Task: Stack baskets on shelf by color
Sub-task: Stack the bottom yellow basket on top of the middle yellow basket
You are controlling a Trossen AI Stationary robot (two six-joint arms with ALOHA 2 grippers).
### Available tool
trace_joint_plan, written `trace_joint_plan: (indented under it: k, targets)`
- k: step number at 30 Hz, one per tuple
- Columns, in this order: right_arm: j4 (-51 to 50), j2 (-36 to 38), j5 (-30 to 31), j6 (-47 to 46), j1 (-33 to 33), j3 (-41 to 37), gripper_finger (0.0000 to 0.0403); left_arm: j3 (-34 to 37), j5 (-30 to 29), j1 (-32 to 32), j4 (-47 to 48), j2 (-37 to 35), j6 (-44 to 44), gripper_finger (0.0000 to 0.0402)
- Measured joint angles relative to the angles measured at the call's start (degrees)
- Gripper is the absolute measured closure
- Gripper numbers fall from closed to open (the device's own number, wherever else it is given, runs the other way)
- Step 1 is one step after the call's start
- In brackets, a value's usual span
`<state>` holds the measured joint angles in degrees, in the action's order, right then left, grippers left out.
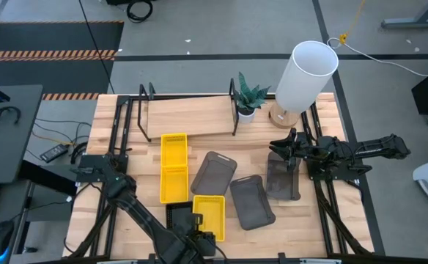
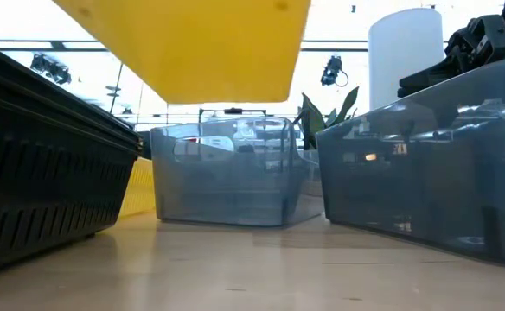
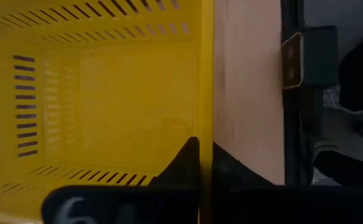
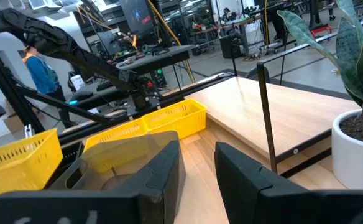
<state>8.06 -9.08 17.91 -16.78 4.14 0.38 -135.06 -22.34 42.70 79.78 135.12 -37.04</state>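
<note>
A yellow basket (image 1: 208, 211) hangs in the air near the table's near edge, held by my left gripper (image 1: 203, 236); the low view shows this yellow basket (image 2: 209, 43) clear of the wood. Two more yellow baskets (image 1: 174, 167) lie end to end in front of the shelf (image 1: 188, 116). A black basket (image 1: 177, 216) rests on its base beside the held one. Three grey baskets (image 1: 214, 172), (image 1: 252, 202), (image 1: 282, 180) sit mid-table. My right gripper (image 1: 281, 147) hovers open over the far end of the rightmost grey basket, touching nothing. My left gripper (image 3: 205, 146) pinches the yellow basket's near wall (image 3: 205, 93), with one finger (image 3: 181, 163) inside the basket and the other finger (image 3: 234, 169) outside. The fingers come from above, pointing down. The basket is lifted clear of the table and sits roughly level.
A potted plant (image 1: 247, 99) and a tall white cylinder on a wooden base (image 1: 305, 73) stand at the shelf's right end. The shelf's black end posts (image 4: 265, 112) rise close to my right gripper. Bare wood lies at the table's near right corner (image 1: 316, 227).
</note>
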Motion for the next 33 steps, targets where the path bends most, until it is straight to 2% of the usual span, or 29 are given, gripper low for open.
trace_joint_plan:
  k: [14,28,33]
  targets:
    - [0.0,0.0,0.0,0.0,0.0,0.0,0.0294,0.0,-1.2,0.4,10.6,-2.5,-2.3,0.0399]
    - [0.0,0.0,0.0,0.0,0.0,0.0,0.0294,0.1,-2.1,-0.2,10.2,-3.0,2.4,0.0399]
    - [0.0,0.0,0.0,0.0,0.0,0.0,0.0294,2.7,-2.8,-0.6,10.2,-5.9,2.2,0.0399]
